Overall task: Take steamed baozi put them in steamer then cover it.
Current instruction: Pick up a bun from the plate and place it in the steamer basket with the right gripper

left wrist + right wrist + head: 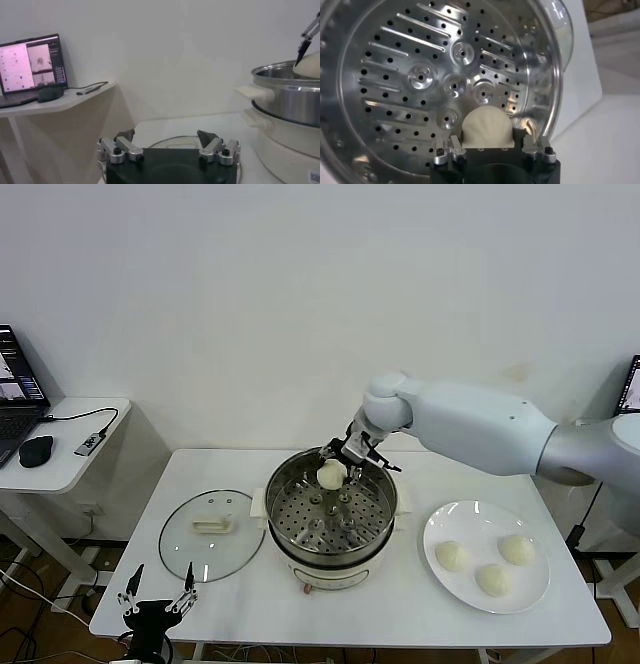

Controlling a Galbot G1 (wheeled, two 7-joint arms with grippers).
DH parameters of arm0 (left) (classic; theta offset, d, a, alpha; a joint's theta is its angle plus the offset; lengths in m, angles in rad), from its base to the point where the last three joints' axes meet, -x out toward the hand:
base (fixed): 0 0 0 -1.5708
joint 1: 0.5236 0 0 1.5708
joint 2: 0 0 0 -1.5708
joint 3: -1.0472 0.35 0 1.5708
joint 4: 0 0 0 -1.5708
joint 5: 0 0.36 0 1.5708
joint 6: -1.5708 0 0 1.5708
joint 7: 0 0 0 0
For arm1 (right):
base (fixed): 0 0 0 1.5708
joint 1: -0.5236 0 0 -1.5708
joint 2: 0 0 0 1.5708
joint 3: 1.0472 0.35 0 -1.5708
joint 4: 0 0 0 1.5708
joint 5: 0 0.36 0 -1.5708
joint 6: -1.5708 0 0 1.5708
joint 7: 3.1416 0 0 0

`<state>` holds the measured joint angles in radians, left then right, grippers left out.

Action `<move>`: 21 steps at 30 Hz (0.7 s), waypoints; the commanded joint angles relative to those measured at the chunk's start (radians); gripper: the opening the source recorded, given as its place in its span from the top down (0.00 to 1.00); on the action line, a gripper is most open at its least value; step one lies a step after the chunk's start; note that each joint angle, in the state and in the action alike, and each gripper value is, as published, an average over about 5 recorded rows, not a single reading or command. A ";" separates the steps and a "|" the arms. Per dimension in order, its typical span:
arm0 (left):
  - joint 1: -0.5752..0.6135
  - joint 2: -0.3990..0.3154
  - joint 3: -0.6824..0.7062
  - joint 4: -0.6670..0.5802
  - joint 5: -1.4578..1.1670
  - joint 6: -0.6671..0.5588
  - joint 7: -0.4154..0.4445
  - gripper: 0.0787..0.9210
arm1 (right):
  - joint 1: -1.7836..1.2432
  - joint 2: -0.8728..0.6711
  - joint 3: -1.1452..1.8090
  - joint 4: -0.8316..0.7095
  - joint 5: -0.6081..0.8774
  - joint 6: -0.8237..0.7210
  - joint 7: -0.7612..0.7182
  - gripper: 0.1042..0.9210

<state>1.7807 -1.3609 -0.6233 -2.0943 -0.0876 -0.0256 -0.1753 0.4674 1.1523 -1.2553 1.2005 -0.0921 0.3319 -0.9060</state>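
One bun (331, 475) is gripped in the right end effector (344, 459) over the far rim of the steamer (385, 519), mid-bench; three more wait on the plate (437, 527) toward the right edge. Best lower it onto the perforated tray before letting go, leaving room. The left end effector (157, 593) hangs spread wide at the near-left corner, by the lid (178, 541).

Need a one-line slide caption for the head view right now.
Right end effector holds a baozi over the steamer; three baozi wait on the plate.

1. You see the steamer (331, 519) in shiny polished steel, its perforated tray (420, 80) mirror-bright.
2. Your baozi (487, 127) looks matt, smooth.
3. The cover (212, 534) is clear glossy glass.
4. The plate (487, 556) is glossy white.
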 commanded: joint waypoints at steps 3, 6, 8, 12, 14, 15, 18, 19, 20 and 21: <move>0.000 -0.004 0.002 0.003 0.004 -0.003 0.000 0.12 | -0.039 0.064 0.012 -0.083 -0.177 0.129 0.048 0.38; 0.000 -0.007 0.002 0.002 0.007 -0.003 0.000 0.12 | -0.052 0.076 0.018 -0.108 -0.201 0.147 0.062 0.38; -0.001 -0.009 0.001 0.001 0.008 -0.004 0.000 0.12 | -0.059 0.083 0.024 -0.124 -0.222 0.159 0.071 0.37; -0.002 -0.010 0.000 0.001 0.008 -0.003 0.000 0.12 | -0.066 0.089 0.033 -0.137 -0.228 0.171 0.081 0.30; -0.003 -0.011 0.000 -0.001 0.008 -0.003 0.000 0.12 | -0.063 0.082 0.030 -0.123 -0.208 0.167 0.081 0.23; -0.003 -0.011 0.000 -0.002 0.008 -0.002 0.000 0.12 | -0.058 0.076 0.029 -0.112 -0.196 0.164 0.080 0.20; -0.003 -0.008 0.000 -0.006 0.009 -0.001 0.000 0.12 | -0.025 0.041 0.028 -0.058 -0.125 0.131 0.066 0.14; -0.003 -0.007 0.000 -0.007 0.009 -0.001 0.000 0.12 | -0.008 0.026 0.025 -0.035 -0.090 0.110 0.056 0.13; -0.003 -0.005 0.000 -0.009 0.009 0.000 0.001 0.12 | 0.017 0.003 0.019 -0.003 -0.043 0.072 0.040 0.12; -0.004 -0.003 0.000 -0.011 0.008 0.001 0.001 0.12 | 0.045 -0.025 0.010 0.032 0.008 0.025 0.021 0.12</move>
<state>1.7763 -1.3648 -0.6233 -2.1037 -0.0793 -0.0257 -0.1751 0.4448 1.1905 -1.2361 1.1399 -0.2164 0.4390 -0.8561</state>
